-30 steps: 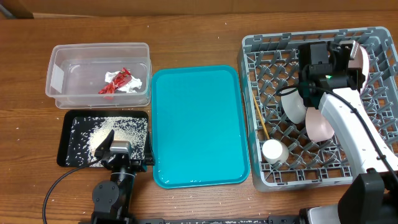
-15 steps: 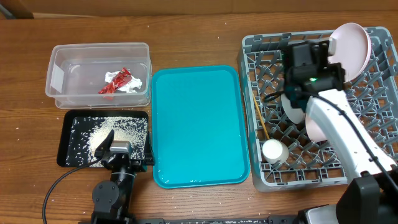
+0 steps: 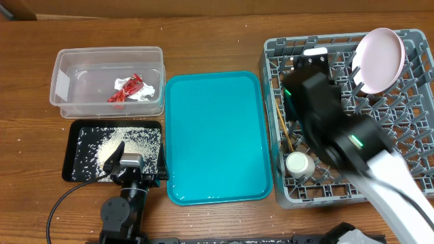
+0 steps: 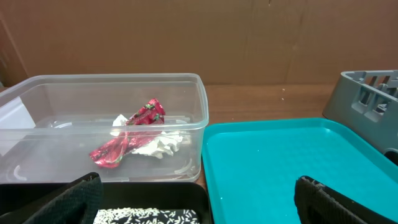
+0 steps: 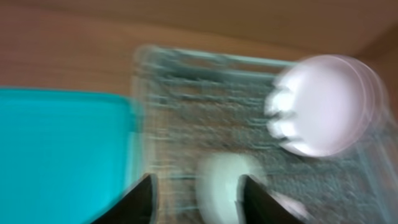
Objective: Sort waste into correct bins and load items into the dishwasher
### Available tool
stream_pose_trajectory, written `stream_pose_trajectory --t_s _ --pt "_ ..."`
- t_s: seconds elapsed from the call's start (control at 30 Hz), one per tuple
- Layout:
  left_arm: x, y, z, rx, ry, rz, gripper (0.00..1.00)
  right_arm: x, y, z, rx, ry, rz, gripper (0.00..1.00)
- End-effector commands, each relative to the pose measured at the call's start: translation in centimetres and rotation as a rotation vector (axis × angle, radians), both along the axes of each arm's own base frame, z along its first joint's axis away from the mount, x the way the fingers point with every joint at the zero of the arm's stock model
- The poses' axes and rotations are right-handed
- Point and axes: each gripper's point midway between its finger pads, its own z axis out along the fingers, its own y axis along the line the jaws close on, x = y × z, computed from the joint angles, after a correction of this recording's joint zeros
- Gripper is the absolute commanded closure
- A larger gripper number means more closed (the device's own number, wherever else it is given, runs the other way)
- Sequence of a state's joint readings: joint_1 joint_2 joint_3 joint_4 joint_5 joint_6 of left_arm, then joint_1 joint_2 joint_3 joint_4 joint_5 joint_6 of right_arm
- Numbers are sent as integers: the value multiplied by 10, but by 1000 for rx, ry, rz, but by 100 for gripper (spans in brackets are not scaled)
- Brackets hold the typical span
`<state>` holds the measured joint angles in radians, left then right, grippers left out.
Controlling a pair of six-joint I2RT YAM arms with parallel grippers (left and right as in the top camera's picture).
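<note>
Plate (image 3: 378, 51): we saw it standing in the rack (image 3: 272, 135).
Right hand (image 5: 196, 186): was apart, empty.
Left hand (image 4: 196, 193): was apart, empty.

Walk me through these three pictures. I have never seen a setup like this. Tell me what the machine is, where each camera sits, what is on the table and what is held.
These are two robot arms at a wooden table, each ending in a two-finger gripper. One picture looks down from above. The other two come from cameras on the wrists, so each shows its own dark fingers at the bottom edge.

On the table are a clear tub holding a red wrapper and a white napkin, a black tray with grainy food scraps, a teal tray, and a grey dish rack. The rack carries a pinkish plate, a small cup and chopsticks.

The left gripper rests by the black tray. The right gripper is over the rack, and its picture is blurred. Both are open and hold nothing.
</note>
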<state>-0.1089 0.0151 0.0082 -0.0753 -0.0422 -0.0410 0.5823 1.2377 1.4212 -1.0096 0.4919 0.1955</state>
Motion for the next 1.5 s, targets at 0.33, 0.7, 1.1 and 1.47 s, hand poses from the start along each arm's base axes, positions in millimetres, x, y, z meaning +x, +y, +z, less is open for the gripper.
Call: stream_pose_trajectory --t_s 0.33,0.7,1.1,1.47 --pt "0 5 1 19 -8 21 0 -114 34 86 408 -100 432 0" --pt "0 5 1 19 -8 21 0 -123 -50 83 217 -217 146 0" --pt "0 5 1 19 -8 21 0 -81 -56 39 314 -454 139 0" --pt "0 5 1 19 -8 21 0 -88 -71 -48 335 -629 111 0"
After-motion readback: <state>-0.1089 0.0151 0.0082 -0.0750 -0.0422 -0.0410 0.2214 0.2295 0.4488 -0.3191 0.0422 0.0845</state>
